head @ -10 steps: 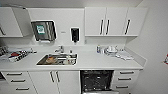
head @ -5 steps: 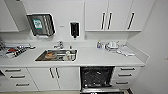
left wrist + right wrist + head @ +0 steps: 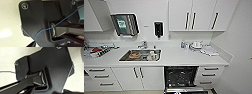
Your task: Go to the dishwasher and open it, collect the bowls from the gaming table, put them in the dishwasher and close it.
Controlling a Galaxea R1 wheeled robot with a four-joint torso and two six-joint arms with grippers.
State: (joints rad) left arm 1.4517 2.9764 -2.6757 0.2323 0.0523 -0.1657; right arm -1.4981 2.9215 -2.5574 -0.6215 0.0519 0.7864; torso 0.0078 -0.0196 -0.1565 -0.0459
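Dishwasher (image 3: 181,77) open under counter (dark interior, racks).

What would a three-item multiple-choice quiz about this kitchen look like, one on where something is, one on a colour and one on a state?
1. Where is the dishwasher?
A. Under the worktop, right of the sink
B. Left of the sink
C. Above the worktop

2. What colour are the wall cabinets?
A. Yellow
B. White
C. Dark grey

3. What state is the dishwasher in?
A. Shut
B. Door open, inside showing
C. Pulled out of the wall

Answers: 1 A, its dark cavity sits below the worktop, to the right of the sink. 2 B, the cabinet doors are white with dark bar handles. 3 B, the door is folded down and the dark interior with a rack is in view.
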